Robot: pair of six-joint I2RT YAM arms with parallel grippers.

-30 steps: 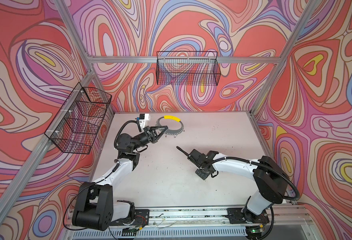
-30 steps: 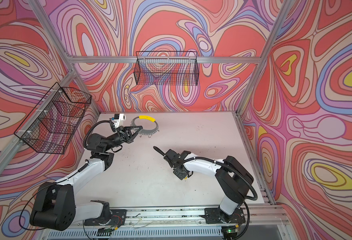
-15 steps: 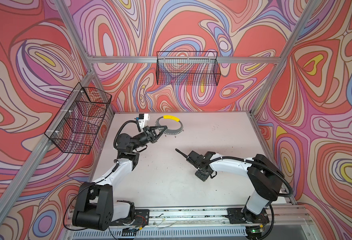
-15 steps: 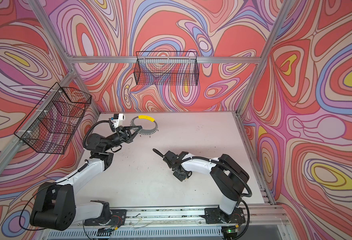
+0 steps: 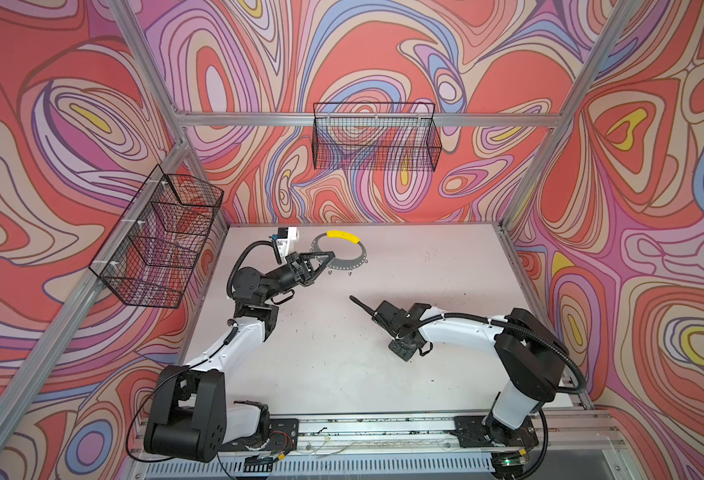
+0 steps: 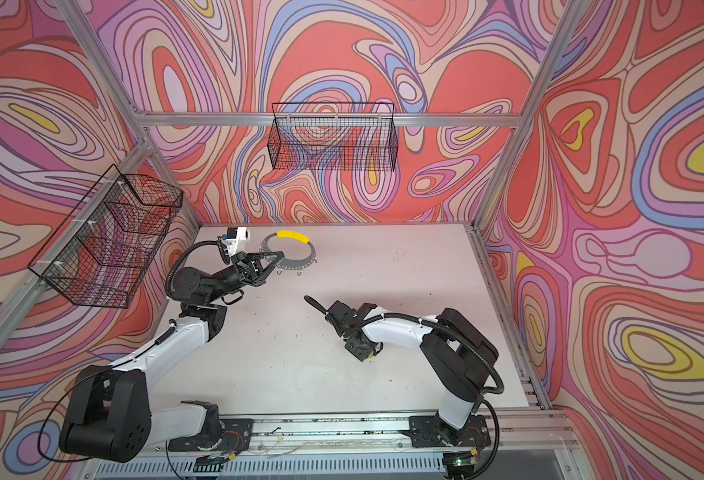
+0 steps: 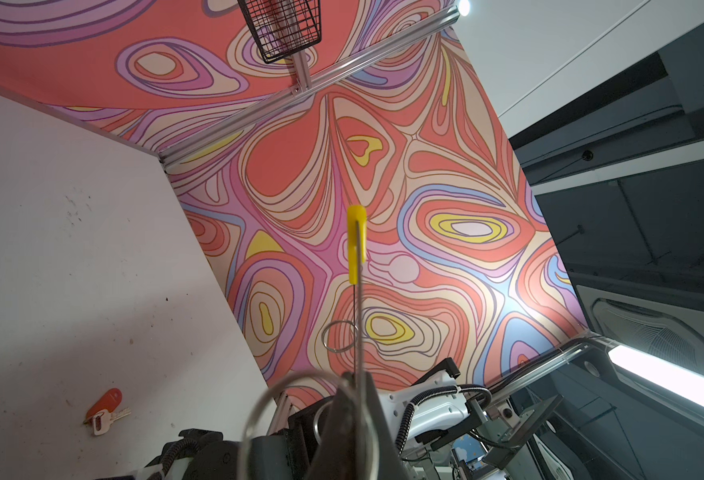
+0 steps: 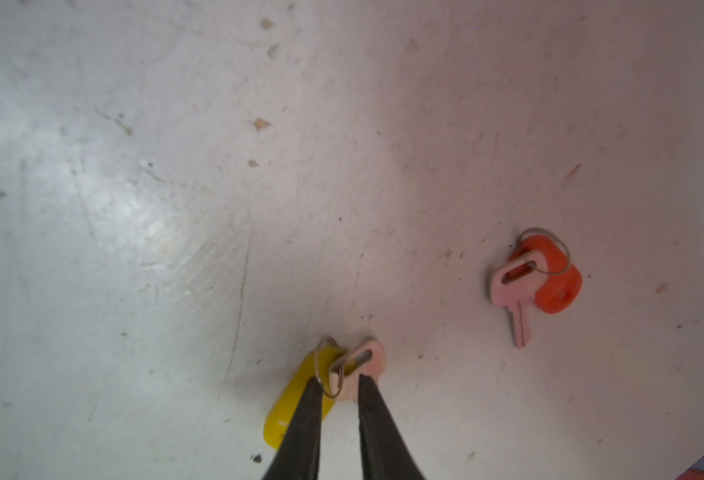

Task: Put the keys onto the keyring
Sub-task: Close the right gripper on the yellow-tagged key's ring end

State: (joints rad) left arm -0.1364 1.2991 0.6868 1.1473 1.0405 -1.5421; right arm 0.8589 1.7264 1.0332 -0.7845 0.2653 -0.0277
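Pale, scuffed tabletop (image 5: 425,332) inside a cell of swirl-patterned walls in red, lilac and cream, with two black wire baskets (image 5: 377,141) hung on them. Item one: keyring (image 5: 362,253), a flat grey ring with a yellow arc (image 5: 343,235) and small wire split rings (image 5: 348,272) along its rim. It is clamped by its rim in the left gripper (image 5: 328,254), whose jaws are closed tight on it. In both top views the ring reaches out beyond the fingertips, away from the arm. The left wrist view shows it edge-on, rising from between the fingers (image 7: 344,411), with the yellow arc at the far end. Item two: yellow-tagged key (image 8: 362,357), lying on the table between the two black fingers of the right gripper (image 8: 340,384). One finger lies across the yellow tag and the other runs alongside the key's head. The jaws stand narrowly apart, and whether they are pressing on the key cannot be told. Item three: red-tagged key (image 8: 524,286), flat on the table off to one side of the right gripper, clear of its fingers and apart from the other key. Markings: a small blue sticker (image 7: 464,455) on hardware behind the left gripper, its print too small to read.
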